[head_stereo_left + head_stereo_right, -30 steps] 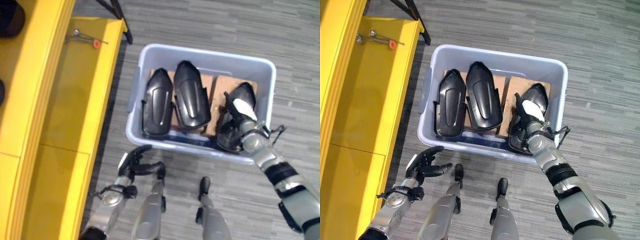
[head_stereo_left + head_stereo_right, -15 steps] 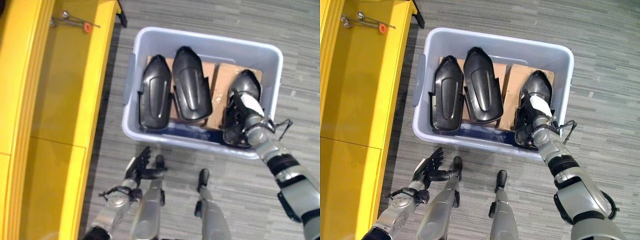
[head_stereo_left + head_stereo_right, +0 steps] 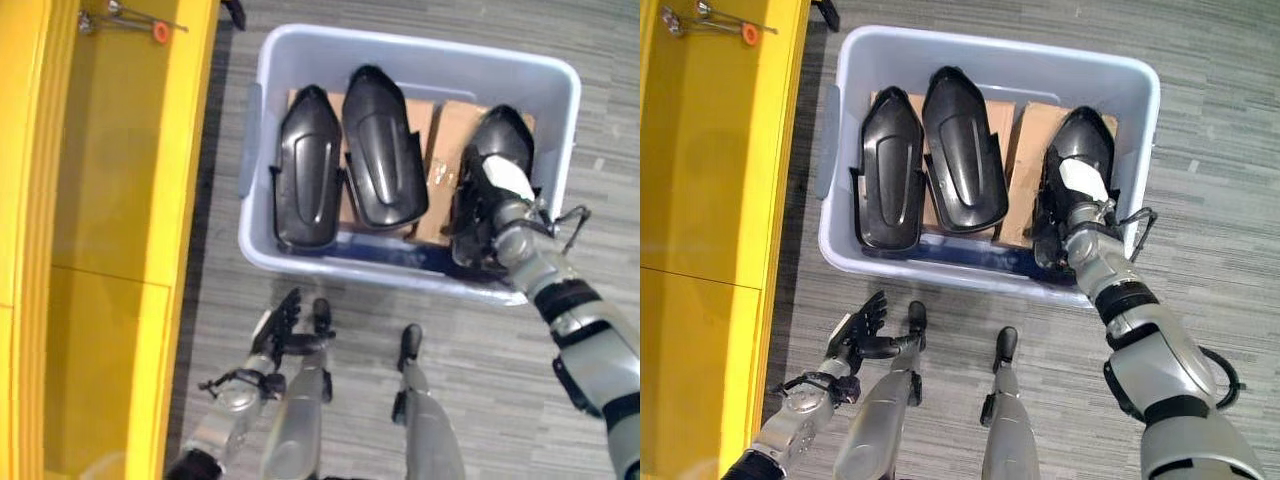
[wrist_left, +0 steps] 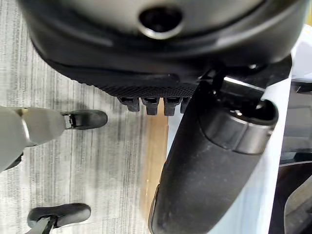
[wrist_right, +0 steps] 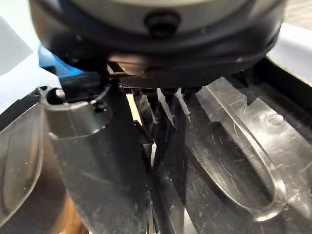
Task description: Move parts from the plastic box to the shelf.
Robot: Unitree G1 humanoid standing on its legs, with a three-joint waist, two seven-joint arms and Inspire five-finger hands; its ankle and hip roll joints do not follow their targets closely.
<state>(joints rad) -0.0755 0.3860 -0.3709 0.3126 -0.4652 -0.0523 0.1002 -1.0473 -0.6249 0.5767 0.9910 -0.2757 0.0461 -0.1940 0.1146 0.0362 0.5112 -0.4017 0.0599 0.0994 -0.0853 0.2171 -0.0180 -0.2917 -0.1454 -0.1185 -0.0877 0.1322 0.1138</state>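
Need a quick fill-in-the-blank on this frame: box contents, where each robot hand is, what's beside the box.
1. The plastic box holds ____ black parts.
2. The right robot hand is on the black part at the robot's ____ end of the box.
3. The left robot hand hangs over the ____, outside the box, fingers straight.
4. The shelf on the robot's left is coloured ____.

Missing words: three; right; floor; yellow

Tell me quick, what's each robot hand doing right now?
Left hand: open, fingers straight, holding nothing, over the floor beside the plastic box.
Right hand: inside the box, on the rightmost black part; grip cannot be told.
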